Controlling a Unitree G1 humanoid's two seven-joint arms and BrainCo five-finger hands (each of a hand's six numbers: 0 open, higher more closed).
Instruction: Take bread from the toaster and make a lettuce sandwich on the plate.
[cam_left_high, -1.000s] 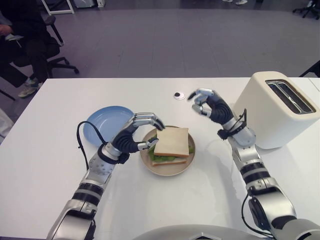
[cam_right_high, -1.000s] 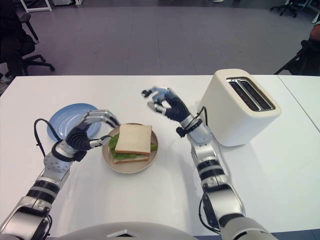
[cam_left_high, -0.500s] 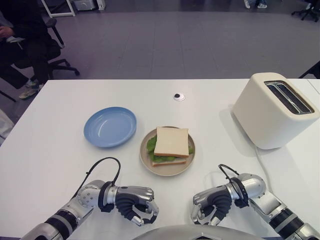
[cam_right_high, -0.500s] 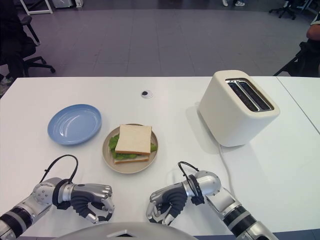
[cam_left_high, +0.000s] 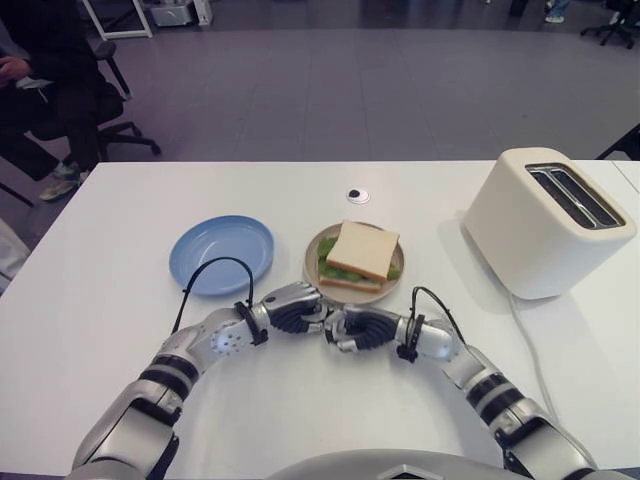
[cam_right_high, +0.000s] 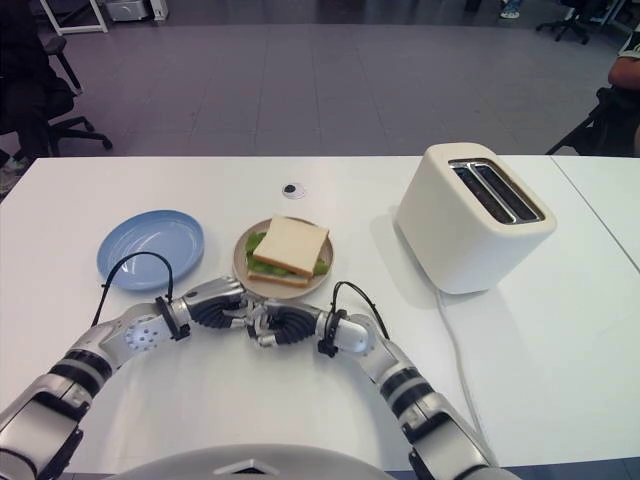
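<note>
On the white table, a cream toaster with 2 slots stands at the right. Left of centre lies a blue plate, and just beside it a tan plate bears the sandwich, lettuce between 2 slices. Near its front rim the left hand and right hand meet, fingers curled, holding nothing.

toaster: one, with two slots on top
plates: two, a blue plate and a tan plate
sandwich: one
bread slices: two, the top slice and the bottom slice
lettuce: one layer
robot hands: two, left hand and right hand
small round grommet: one
</note>
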